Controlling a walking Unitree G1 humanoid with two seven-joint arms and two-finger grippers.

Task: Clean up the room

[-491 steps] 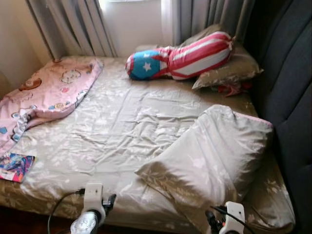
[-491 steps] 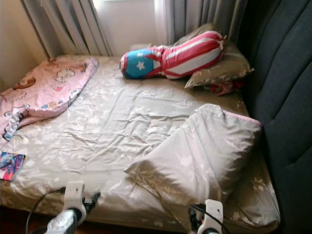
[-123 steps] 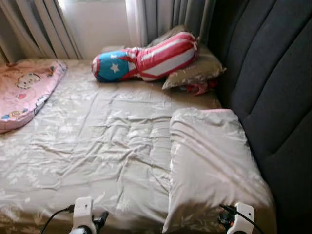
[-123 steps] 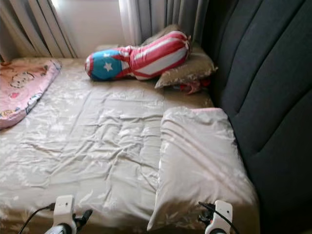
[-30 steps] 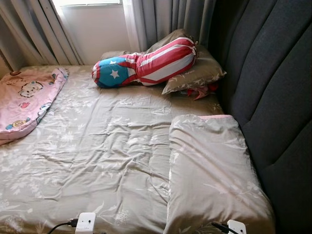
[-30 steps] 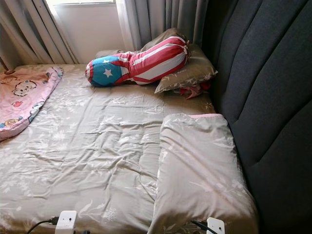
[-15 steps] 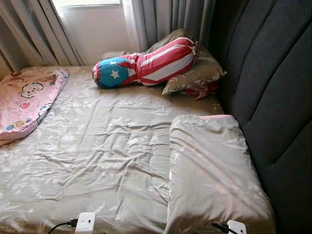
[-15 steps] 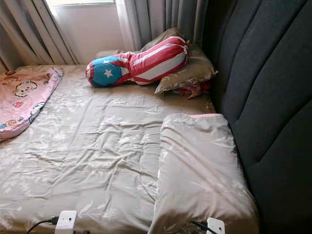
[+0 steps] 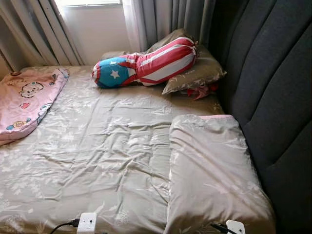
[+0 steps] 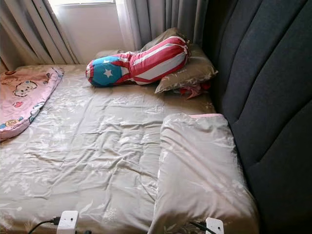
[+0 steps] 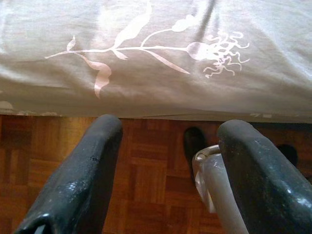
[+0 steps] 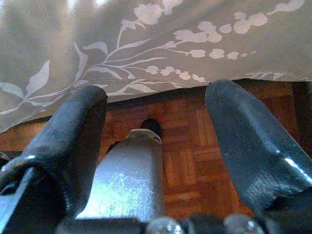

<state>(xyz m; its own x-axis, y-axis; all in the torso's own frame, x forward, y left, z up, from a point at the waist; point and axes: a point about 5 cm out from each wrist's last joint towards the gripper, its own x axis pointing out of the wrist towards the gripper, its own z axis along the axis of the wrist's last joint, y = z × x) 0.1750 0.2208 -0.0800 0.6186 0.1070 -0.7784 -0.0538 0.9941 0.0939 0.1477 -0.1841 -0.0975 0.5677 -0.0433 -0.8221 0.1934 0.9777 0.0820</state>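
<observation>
Pillow (image 9: 214,170) lies flat at the bed's near right corner, snug along the dark headboard (image 9: 273,87), apparently squared up. Left gripper (image 11: 165,170) and right gripper (image 12: 156,151): fingers spread, holding nothing, hanging low by the sheet's hem above parquet floor (image 11: 146,170), likely idle between jobs. Farther out: a striped bolster (image 9: 146,63) leans on a second pillow (image 9: 195,73) by the curtains; a pink blanket (image 9: 24,102) is bunched at the left edge, probably needing tidying.

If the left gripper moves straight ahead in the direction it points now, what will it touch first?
Probably the hanging edge of the beige floral bedsheet, which drapes straight ahead of the open left gripper. The brown wooden parquet floor lies below the fingers. Depth is unclear, so how near the sheet is cannot be told.
</observation>
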